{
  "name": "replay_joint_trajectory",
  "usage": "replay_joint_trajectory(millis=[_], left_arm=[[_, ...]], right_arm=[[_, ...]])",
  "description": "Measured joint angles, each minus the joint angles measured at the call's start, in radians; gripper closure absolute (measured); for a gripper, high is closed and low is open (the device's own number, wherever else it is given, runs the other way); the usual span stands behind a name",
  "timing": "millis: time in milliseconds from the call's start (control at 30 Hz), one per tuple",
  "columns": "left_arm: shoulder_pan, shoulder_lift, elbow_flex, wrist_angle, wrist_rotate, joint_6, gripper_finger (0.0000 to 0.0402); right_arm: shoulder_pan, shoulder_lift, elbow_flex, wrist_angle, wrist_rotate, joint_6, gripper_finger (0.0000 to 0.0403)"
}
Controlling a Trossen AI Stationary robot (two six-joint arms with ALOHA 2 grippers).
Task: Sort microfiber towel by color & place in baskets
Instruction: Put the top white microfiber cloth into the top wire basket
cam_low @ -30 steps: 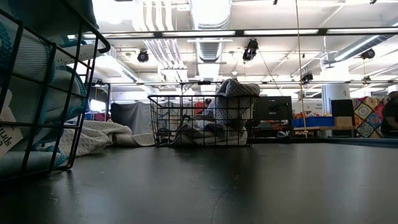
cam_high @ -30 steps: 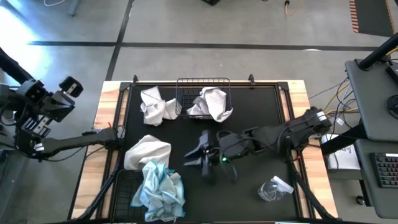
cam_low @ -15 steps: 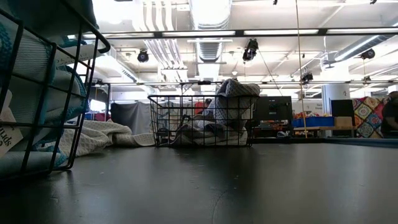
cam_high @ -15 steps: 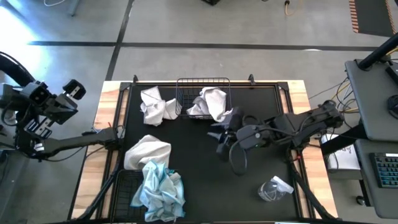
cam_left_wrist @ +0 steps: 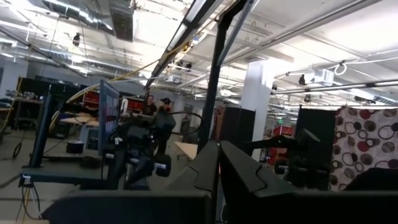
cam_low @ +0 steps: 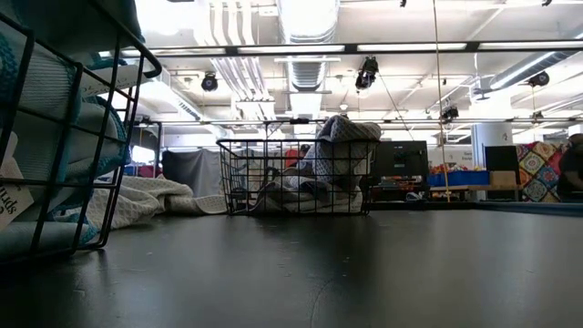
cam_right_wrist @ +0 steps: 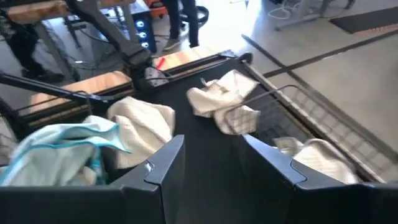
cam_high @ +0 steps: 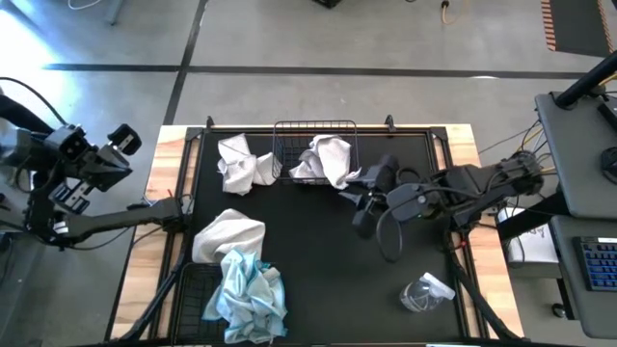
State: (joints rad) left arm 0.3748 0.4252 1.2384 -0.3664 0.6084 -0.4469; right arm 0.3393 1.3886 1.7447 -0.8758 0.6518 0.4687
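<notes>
Seen from above: the right gripper (cam_high: 355, 204) hangs over the black mat (cam_high: 386, 289) just beside the far basket (cam_high: 315, 152), jaws spread wide w/ nothing between them (right wrist view shows bare mat in the gap). The left gripper (cam_high: 123, 141) is parked off the worktop's (cam_high: 461, 145) left edge, jaws closed flat together, holding nothing.

Towels: a white towel (cam_high: 331, 160) is heaped in the far basket, spilling over its right rim. A second white towel (cam_high: 239, 164) lies crumpled on the mat, touching that basket's left side. A third white towel (cam_high: 227, 234) sits near the mat's left edge, touching the near basket (cam_high: 193, 294). A light blue towel (cam_high: 247, 289) is piled in the near basket, draping over its right side.

A clear plastic wrapper (cam_high: 424, 292) lies near the front-right corner, well apart from everything else.

Writing: low view shows a tag (cam_low: 9, 196) at the near basket's wire w/ a few dark letters, too cut off to read.

Open room: the mat's centre and front-middle are bare; wooden strips of worktop show along both side edges.
</notes>
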Motion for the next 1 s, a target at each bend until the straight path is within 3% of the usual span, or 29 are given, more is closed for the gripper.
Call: replay_joint_trajectory(millis=[467, 600, 767, 1000], left_arm=[[0.000, 0.136, 0.005, 0.090, -0.142, -0.043, 0.0402], [0.000, 0.173, 0.010, 0.088, -0.154, -0.077, 0.0402], [0.000, 0.196, 0.010, 0.089, -0.124, -0.009, 0.0402], [0.000, 0.208, 0.010, 0.090, -0.233, 0.006, 0.0402]], right_arm=[[0.000, -0.071, 0.000, -0.038, 0.140, 0.002, 0.0257], [0.000, -0.073, 0.000, -0.062, 0.145, 0.002, 0.0257], [0.000, -0.069, 0.000, -0.128, 0.145, 0.002, 0.0257], [0.000, -0.064, 0.000, -0.175, 0.145, 0.002, 0.0257]])
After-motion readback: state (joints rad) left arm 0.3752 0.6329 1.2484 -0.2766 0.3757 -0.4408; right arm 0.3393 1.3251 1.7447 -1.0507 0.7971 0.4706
